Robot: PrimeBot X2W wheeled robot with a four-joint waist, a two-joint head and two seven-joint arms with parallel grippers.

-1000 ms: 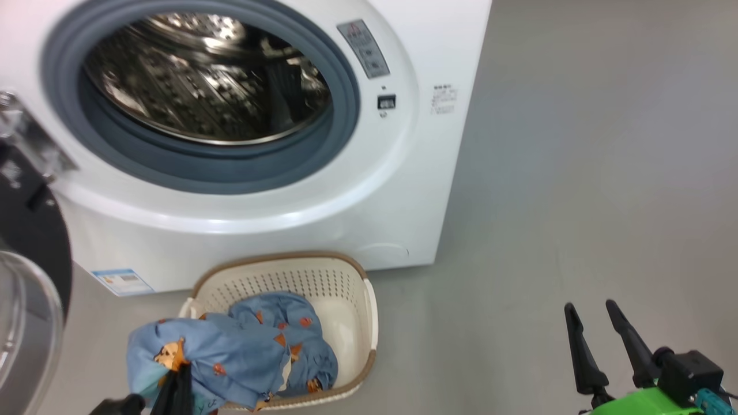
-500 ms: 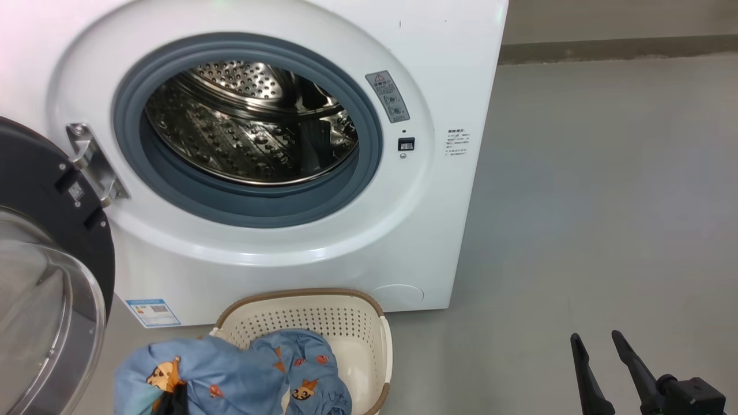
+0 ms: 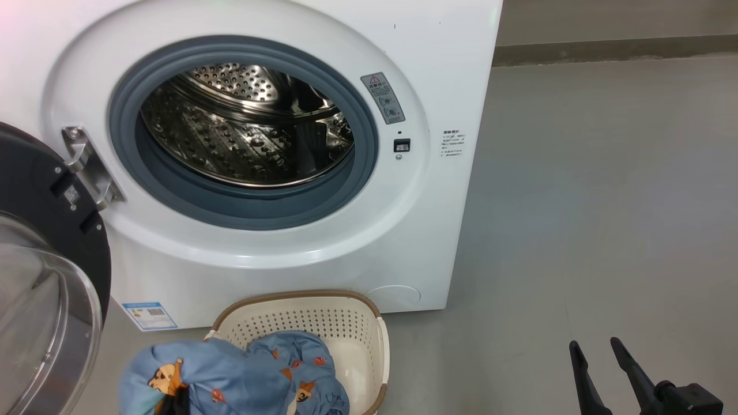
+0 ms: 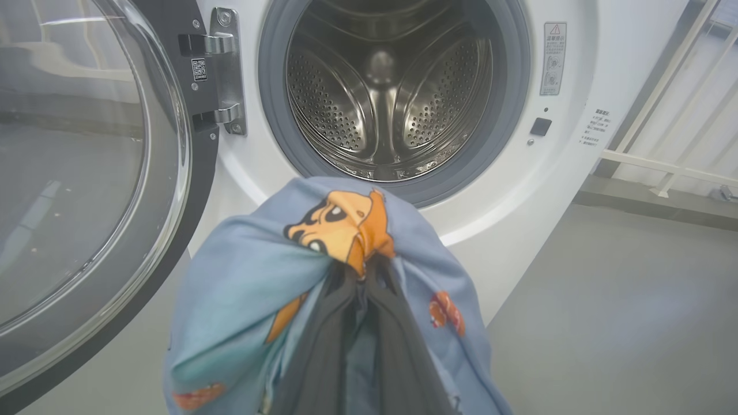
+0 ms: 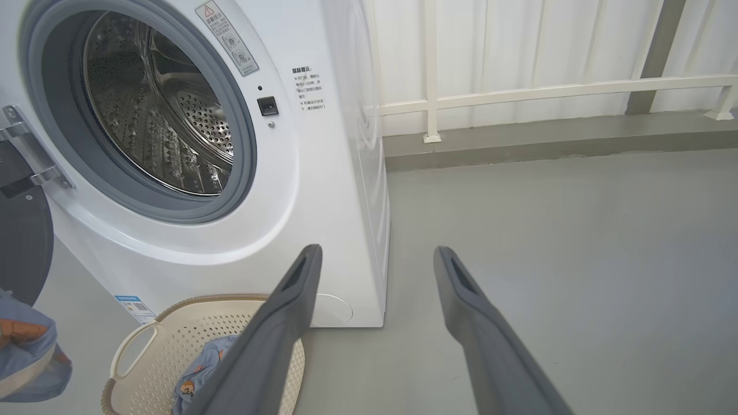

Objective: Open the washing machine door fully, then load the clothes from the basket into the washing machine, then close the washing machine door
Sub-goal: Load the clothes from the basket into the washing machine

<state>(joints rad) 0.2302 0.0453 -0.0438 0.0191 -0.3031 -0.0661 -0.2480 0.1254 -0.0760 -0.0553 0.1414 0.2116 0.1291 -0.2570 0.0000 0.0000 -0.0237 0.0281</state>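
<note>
My left gripper (image 4: 363, 274) pinches a bunch of the clothes (image 4: 248, 271) over the left edge of the basket (image 3: 300, 295), the open mouth of the washing machine (image 4: 507, 190) lying straight ahead and higher along my fingers (image 4: 403, 357); my right gripper (image 3: 595, 343) gapes empty, farther off.

The smooth grey floor (image 3: 576, 202) carries the white washing machine (image 3: 259, 271). The cream perforated basket (image 3: 311, 323) stands on the floor just in front of the washing machine, below its round opening.
</note>
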